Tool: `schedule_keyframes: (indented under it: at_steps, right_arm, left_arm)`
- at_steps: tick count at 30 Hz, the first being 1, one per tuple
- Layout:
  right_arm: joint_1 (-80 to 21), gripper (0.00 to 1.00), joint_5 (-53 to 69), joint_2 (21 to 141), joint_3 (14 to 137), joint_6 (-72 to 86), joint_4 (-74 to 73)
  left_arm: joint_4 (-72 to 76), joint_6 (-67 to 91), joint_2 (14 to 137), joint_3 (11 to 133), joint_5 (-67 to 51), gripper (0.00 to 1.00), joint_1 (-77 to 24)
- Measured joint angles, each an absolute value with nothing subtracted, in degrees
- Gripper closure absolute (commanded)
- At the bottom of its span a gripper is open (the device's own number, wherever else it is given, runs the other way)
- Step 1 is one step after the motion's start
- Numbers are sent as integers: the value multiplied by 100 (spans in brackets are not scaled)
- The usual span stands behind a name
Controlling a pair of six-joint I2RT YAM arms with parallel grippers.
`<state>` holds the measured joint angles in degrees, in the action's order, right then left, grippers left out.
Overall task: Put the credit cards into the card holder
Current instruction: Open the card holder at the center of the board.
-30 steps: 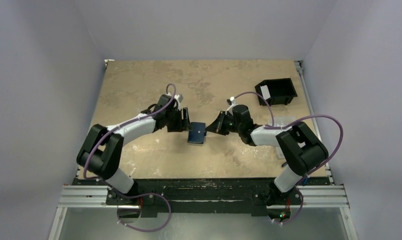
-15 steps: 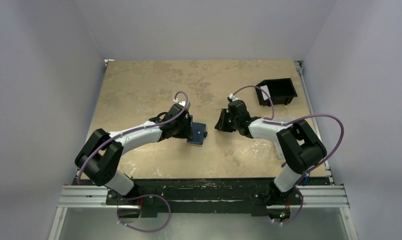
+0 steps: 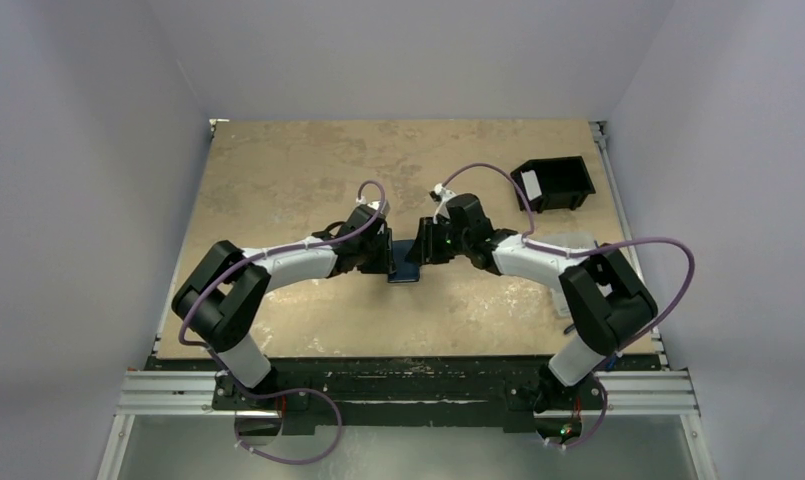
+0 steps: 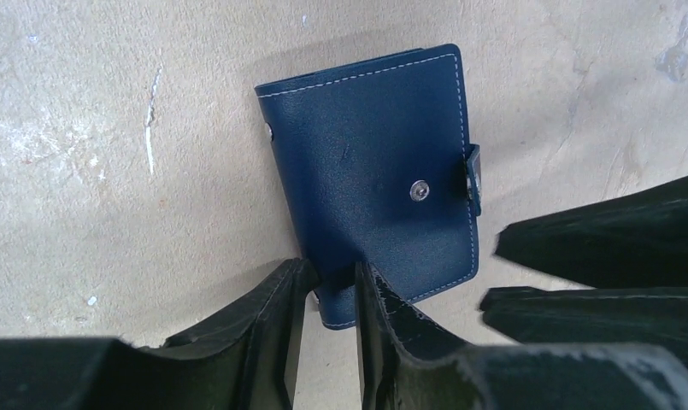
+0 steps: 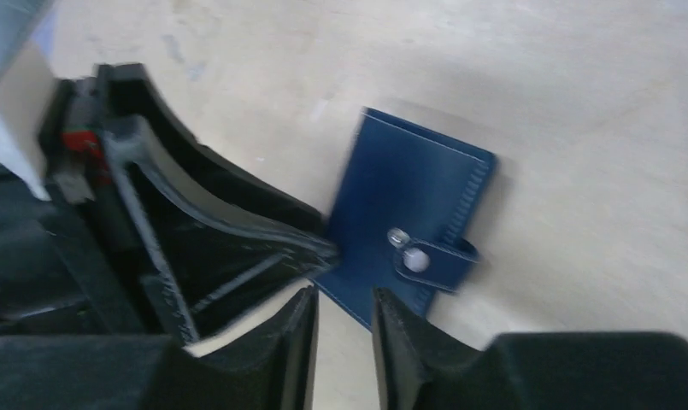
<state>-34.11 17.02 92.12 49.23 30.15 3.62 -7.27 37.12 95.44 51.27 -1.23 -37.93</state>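
Note:
The navy-blue card holder [image 4: 374,145] lies shut on the table, its snap strap on one edge. It also shows in the right wrist view [image 5: 408,196] and, partly covered, in the top view [image 3: 410,272]. My left gripper [image 4: 332,278] has a narrow gap and straddles the holder's near corner, one finger beside the edge and one over the cover. My right gripper [image 5: 344,299] has a narrow, empty gap just short of the opposite corner, by the strap. From above, the left gripper [image 3: 391,257] and right gripper [image 3: 425,248] meet at the holder. No credit cards are in view.
A black open-sided box [image 3: 553,182] with a white label stands at the back right. A clear plastic box [image 3: 570,243] lies partly behind the right arm. The table's right edge runs close beside both.
Both grippers have closed in on the card holder, the left moving right and the right moving left. The holder has shifted slightly right and is now partly covered.

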Motion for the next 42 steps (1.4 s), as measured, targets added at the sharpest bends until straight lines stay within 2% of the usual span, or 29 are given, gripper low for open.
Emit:
schedule_keyframes:
  at_steps: [2,5,13,17,22,24,28,31,35,40,42]
  right_arm:
    - [-3435,78,2008,9430,5041,3157,604]
    - [-3463,79,2119,9889,5312,3295,746]
    - [-3498,79,220,9922,5572,2910,-84]
    - [-3498,80,-139,9839,5572,2805,-263]
    - [-3498,89,307,10016,5570,2939,-89]
    - [-3498,89,558,10121,5553,3050,69]
    - [-3494,88,1175,10289,5527,3242,528]
    - [-3494,88,1809,10534,5529,3498,1087]
    - [-3498,79,2445,10908,5522,4014,1717]
    - [-3498,74,2508,10822,5369,4110,1765]
    - [-3498,61,2526,10792,5306,4106,1800]
  left_arm:
    - [-690,3778,9544,5107,-102,70,-3795]
    - [-642,3857,9526,5054,-60,71,-3789]
    - [-624,3940,9485,5006,-43,71,-3754]
    - [-628,3942,9485,5011,-84,71,-3752]
    - [-694,3959,9472,5096,-274,76,-3723]
    - [-690,3997,9365,5096,-364,76,-3721]
    - [-685,3999,8901,5092,-377,68,-3721]
    - [-878,3975,8665,5210,-196,67,-3717]
    - [-1081,3944,8632,5221,78,72,-3704]
    - [-1203,4027,8547,4886,108,81,-3677]
    - [-1212,4104,8547,4731,121,83,-3677]
